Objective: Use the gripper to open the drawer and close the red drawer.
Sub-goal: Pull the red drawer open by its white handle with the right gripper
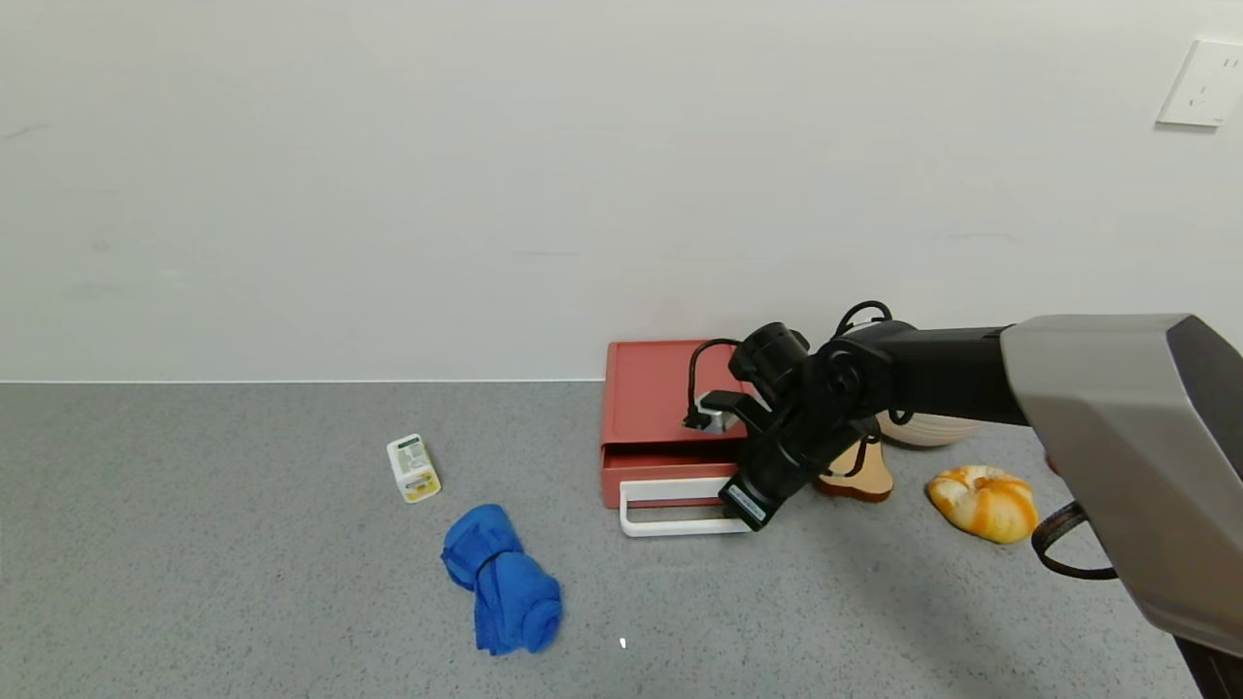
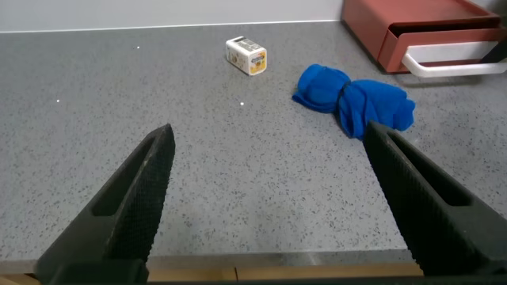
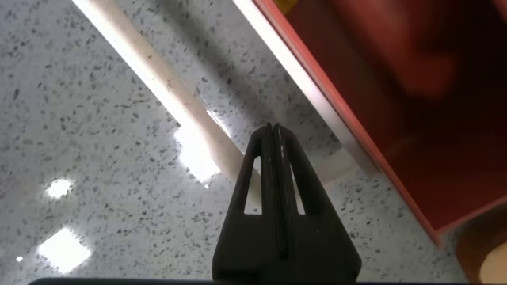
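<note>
The salmon-red drawer box point(image 1: 660, 398) stands against the wall, its drawer front pulled out a little and a dark gap showing above it. Its white loop handle point(image 1: 670, 524) lies low over the table. My right gripper point(image 1: 743, 510) is shut, its fingers pressed together with nothing between them, tips at the handle's right end. In the right wrist view the gripper point(image 3: 273, 131) points at the white handle point(image 3: 170, 91), with the red drawer front point(image 3: 380, 103) beyond it. My left gripper point(image 2: 269, 131) is open and empty, high over the table's near edge; the drawer point(image 2: 428, 32) is far from it.
A blue cloth point(image 1: 500, 578) and a small white box point(image 1: 413, 468) lie left of the drawer. A beige bowl point(image 1: 927, 427), a wooden piece point(image 1: 859, 476) and a bread roll point(image 1: 981, 500) sit to its right.
</note>
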